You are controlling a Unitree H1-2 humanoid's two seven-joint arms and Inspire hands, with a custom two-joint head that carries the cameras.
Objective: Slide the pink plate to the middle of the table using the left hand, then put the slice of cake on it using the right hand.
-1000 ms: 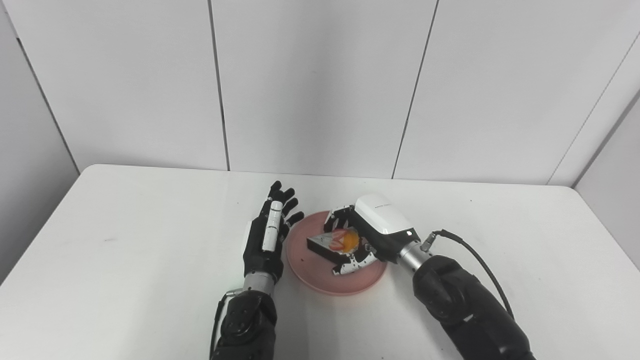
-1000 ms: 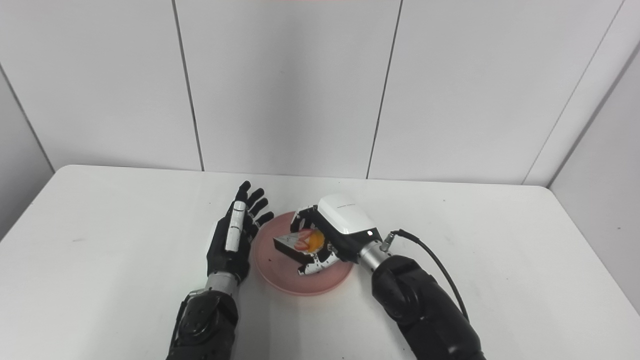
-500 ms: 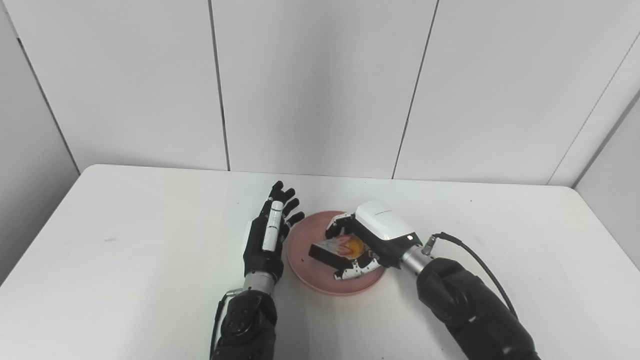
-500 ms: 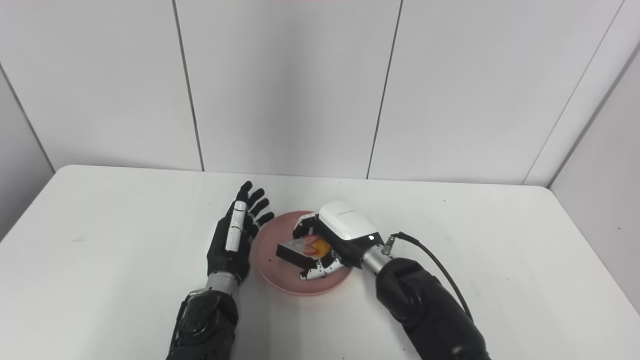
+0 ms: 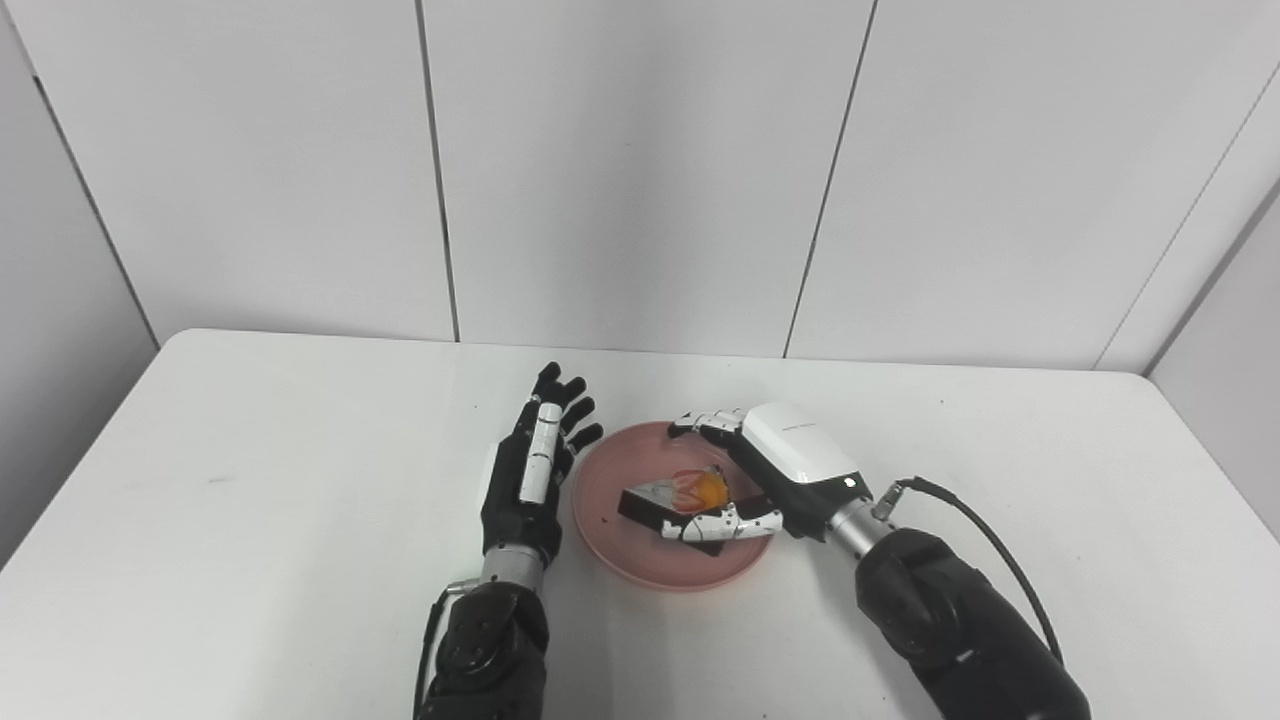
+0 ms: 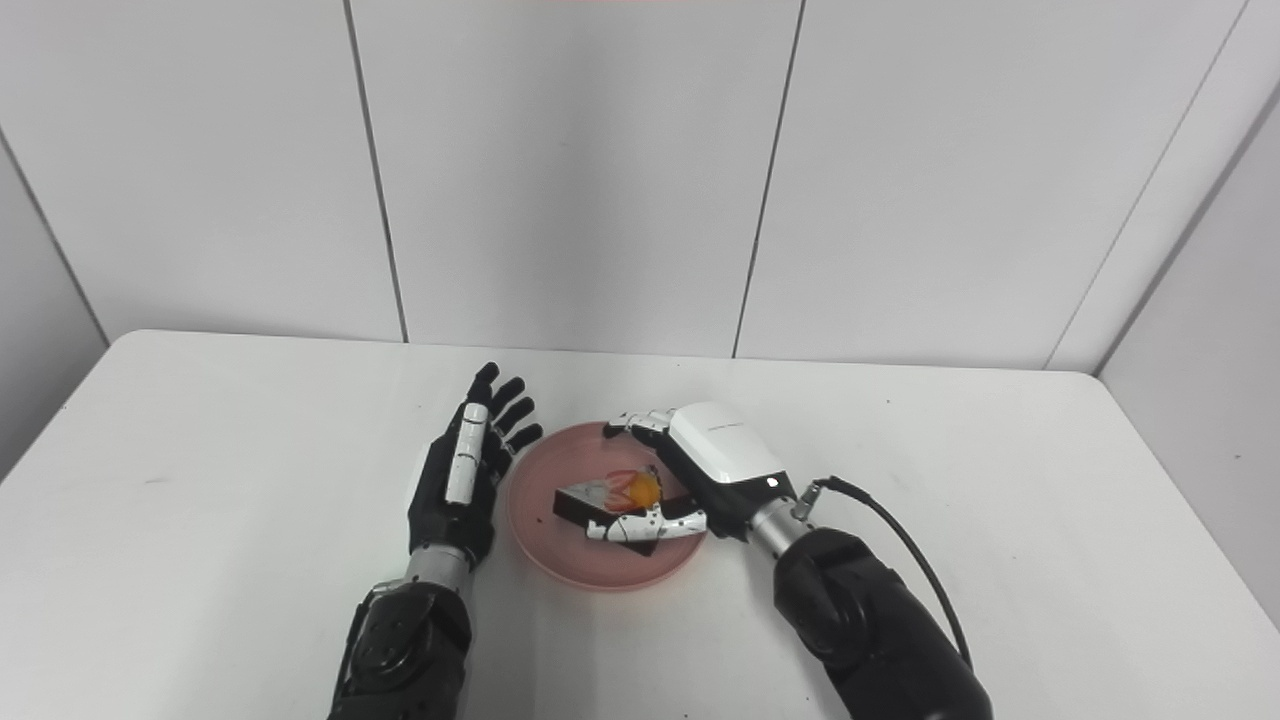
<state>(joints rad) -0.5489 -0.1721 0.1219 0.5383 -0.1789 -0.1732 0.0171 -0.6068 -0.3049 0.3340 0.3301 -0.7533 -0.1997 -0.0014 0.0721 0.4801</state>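
Observation:
The pink plate [image 5: 612, 540] lies near the middle of the white table [image 5: 250, 500]. The slice of cake [image 5: 662, 503], dark with a white top and orange and red fruit, rests on it. My right hand [image 5: 790, 465] is at the plate's right side, open, with its fingers [image 5: 705, 422] spread beyond the cake and its thumb [image 5: 725, 524] along the cake's near edge. Whether the thumb touches the cake is unclear. My left hand [image 5: 530, 475] stands open on its edge just left of the plate's rim, fingers pointing away from me.
A black cable [image 5: 985, 525] loops from the right wrist over the table. Panelled walls close off the table at the back, and its right edge runs near a wall.
The right hand spread its fingers off the cake on the plate and rose a little. The left hand stayed where it was.

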